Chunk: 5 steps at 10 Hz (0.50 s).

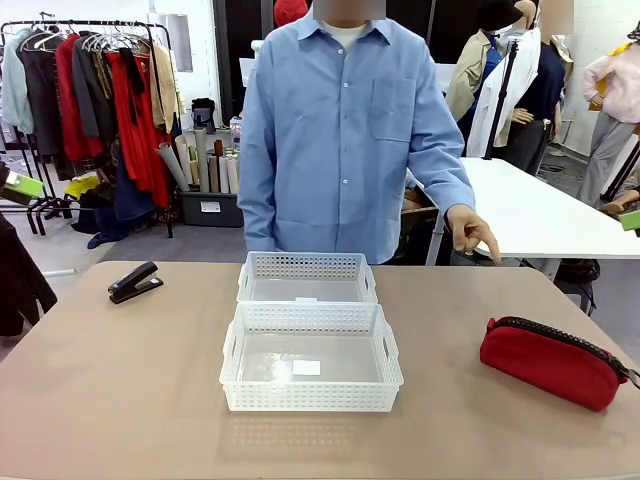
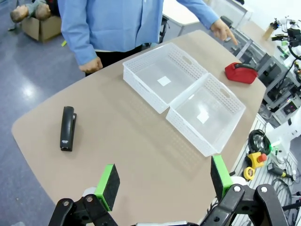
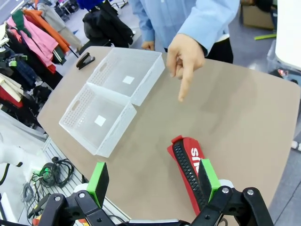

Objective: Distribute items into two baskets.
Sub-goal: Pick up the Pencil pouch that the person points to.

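Both grippers are wide open and hold nothing. The left gripper (image 2: 164,172) hangs high over the tan table (image 2: 127,141) with its green pads far apart. The small black stapler (image 2: 68,128) lies flat on the table out in front of it, off to the left in its view and well apart from everything else. Ahead of this gripper and a bit to the right sit two shallow white plastic baskets with little holes in their sides. There is the near basket (image 1: 310,395) and, touching it side by side, the far basket (image 1: 306,265). Both are empty but for a small white sticker on each floor. The right gripper (image 3: 154,176) is up in the air too, with its pads far apart. The red fabric pouch with a black zipper (image 3: 188,165) lies on the table just under and in front of it, zipper up, close by the right-hand pad in that view. The baskets are farther off, ahead and to the left of this gripper. Past the pouch, the person's pointing hand (image 3: 186,56) sticks one finger down toward the table — it is not touching anything. The person's other hand (image 2: 91,65) hangs at the far edge of the table, near the far basket.
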{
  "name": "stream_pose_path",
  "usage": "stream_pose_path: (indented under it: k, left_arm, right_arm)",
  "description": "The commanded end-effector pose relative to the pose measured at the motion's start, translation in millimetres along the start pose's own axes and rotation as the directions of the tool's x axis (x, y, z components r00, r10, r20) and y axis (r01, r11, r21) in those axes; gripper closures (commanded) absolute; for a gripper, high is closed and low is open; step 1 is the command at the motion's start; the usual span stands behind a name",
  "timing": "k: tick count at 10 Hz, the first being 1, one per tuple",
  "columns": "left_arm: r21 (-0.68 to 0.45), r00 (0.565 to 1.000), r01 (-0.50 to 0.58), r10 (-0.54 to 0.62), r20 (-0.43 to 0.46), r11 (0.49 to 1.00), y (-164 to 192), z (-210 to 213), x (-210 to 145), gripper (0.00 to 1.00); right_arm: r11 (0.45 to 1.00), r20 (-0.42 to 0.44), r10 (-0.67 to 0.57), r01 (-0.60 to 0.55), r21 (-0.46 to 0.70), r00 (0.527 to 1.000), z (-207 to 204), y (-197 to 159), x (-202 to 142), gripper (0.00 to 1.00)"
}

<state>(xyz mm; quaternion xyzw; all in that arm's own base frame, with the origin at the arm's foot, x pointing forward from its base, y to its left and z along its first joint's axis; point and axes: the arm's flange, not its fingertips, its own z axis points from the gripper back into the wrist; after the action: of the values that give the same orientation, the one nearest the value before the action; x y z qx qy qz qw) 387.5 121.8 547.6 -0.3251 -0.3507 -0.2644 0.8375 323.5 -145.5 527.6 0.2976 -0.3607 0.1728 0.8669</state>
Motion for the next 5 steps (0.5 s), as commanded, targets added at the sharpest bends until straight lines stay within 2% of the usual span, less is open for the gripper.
stream_pose_path:
  k: [1,5]
  left_arm:
    - [0.004,1.000,-0.004,0.004,0.007,1.000,-2.6,-1.3,2.5,0.00]
    - [0.004,1.000,-0.004,0.004,0.007,1.000,-2.6,-1.3,2.5,0.00]
  right_arm:
    - [1.000,0.000,0.005,-0.005,0.009,1.000,-0.9,0.3,0.8,0.00]
    - [1.000,0.000,0.005,-0.005,0.009,1.000,-0.9,0.3,0.8,0.00]
